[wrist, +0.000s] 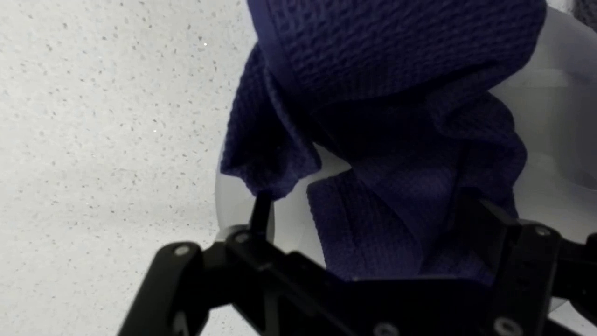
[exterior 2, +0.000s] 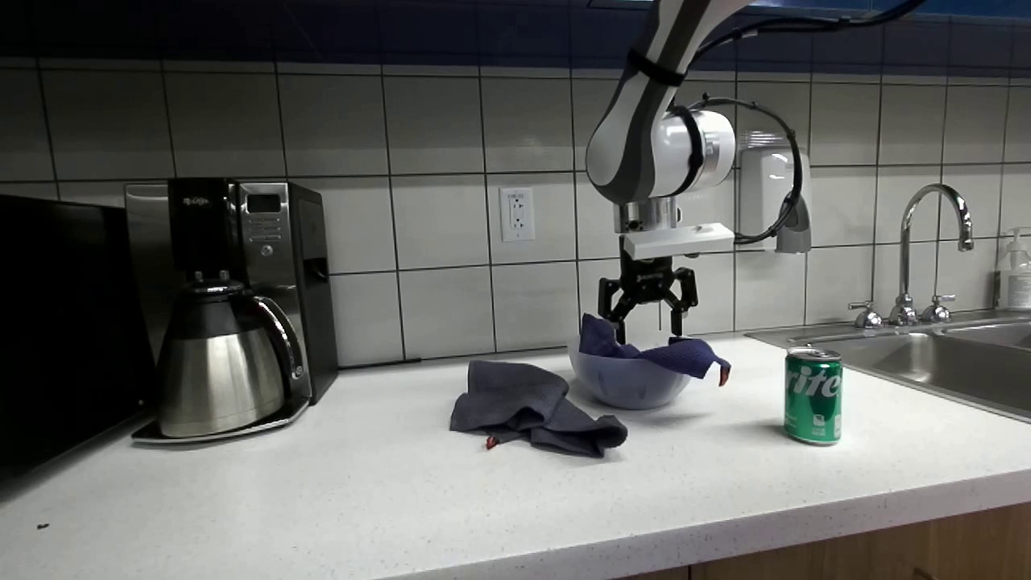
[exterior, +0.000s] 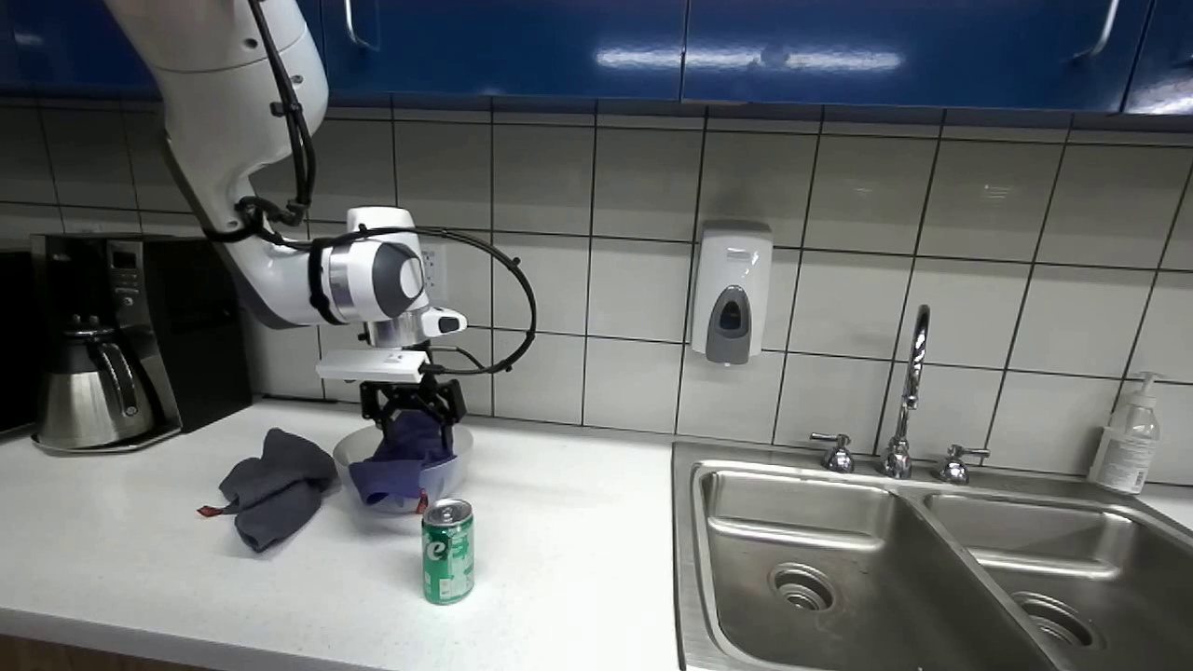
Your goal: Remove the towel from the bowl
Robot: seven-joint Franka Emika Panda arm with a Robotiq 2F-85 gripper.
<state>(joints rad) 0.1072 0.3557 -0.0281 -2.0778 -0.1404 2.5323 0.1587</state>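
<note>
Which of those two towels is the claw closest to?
The purple towel, partly in the bowl and right at the claw. The dark gray towel lies outside the bowl, on the countertop.

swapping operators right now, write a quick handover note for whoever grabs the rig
End effector: open, down at the bowl, jaws apart with part of the purple towel between them; no grip yet.
Purple towel: bunched in the bowl, one end hanging over its edge.
Nearby: gray towel beside the bowl, green can upright, both on the counter.
Done: end effector is in place around some of the cloth.
Left: close on the purple towel, lift it clear of the bowl, set it down.
</note>
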